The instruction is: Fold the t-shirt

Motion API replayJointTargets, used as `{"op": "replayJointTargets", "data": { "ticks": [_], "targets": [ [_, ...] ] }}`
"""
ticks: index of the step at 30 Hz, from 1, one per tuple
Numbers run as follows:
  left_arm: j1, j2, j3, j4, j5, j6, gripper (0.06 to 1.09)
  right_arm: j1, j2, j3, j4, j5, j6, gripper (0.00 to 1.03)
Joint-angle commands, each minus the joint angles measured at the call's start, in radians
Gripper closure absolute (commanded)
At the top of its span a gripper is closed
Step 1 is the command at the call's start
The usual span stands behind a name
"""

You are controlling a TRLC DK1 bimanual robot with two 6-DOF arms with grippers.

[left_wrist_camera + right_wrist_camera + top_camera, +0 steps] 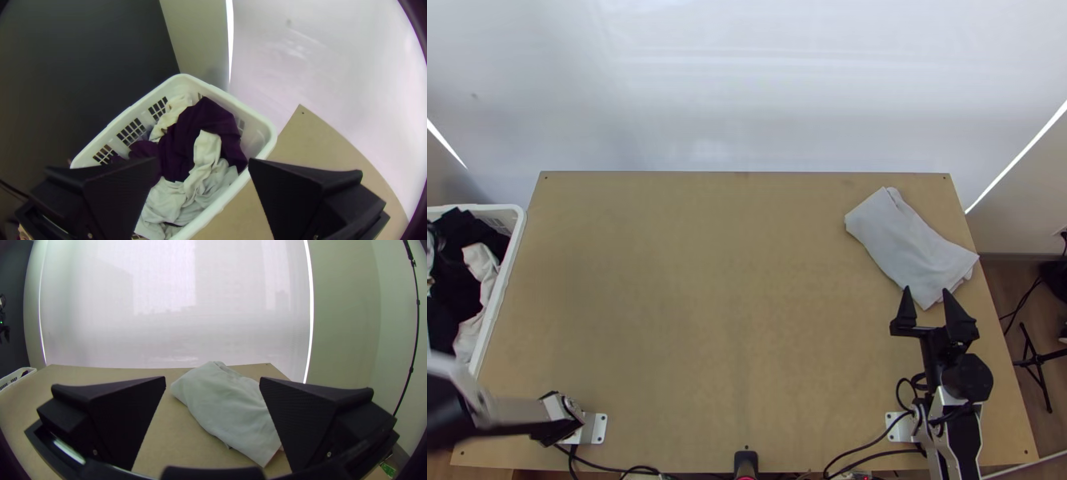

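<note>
Nearest to the camera is the left arm (479, 412), at the lower left of the top view. Ahead of its left claw (203, 160) is the white basket (178, 81), beside the worktop (707, 320), with dark clothes (189, 142) and pale clothes (167, 200) in a loose heap. The left claw has its two fingers wide apart, and between them there is no cloth held.

Farther to the right, well apart from the left claw, the pale t-shirt (907, 246) lies on the worktop. It is just ahead of the right claw (926, 291), in a compact folded bundle, with layers showing at its end. The right claw is also apart and does not grip it; whether one finger touches the edge, I cannot tell.

In my judgement, this t-shirt is already folded and put aside, and the step in hand is to take another piece from the basket. For this, the left claw should go down into the heap, close on one piece only, lift it over the rim and spread it on the worktop. Two tangled pieces could come up together. The right claw should avoid disturbing the bundle.
</note>
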Motion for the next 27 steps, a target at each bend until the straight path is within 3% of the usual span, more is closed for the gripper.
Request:
{"op": "replayJointTargets", "data": {
  "ticks": [1,5,10,25,26,27],
  "targets": [
    [0.071,0.413,0.258,-0.009,0.076,0.114,0.10,0.000,0.000,0.000,0.000,0.000,0.000,0.05],
    [0.093,0.642,0.493,-0.045,0.142,0.180,0.10,0.000,0.000,0.000,0.000,0.000,0.000,0.05],
    [0.099,0.907,0.866,-0.208,0.182,0.222,0.10,0.000,0.000,0.000,0.000,0.000,0.000,0.05],
    [0.034,1.045,0.854,-0.121,0.237,0.218,0.11,0.000,0.000,0.000,0.000,0.000,0.000,0.05],
    [0.036,1.055,0.854,-0.107,0.236,0.215,0.16,0.000,0.000,0.000,0.000,0.000,0.000,0.05],
    [0.041,1.065,0.854,-0.082,0.234,0.206,0.29,0.000,0.000,0.000,0.000,0.000,0.000,0.05]
  ]
}}
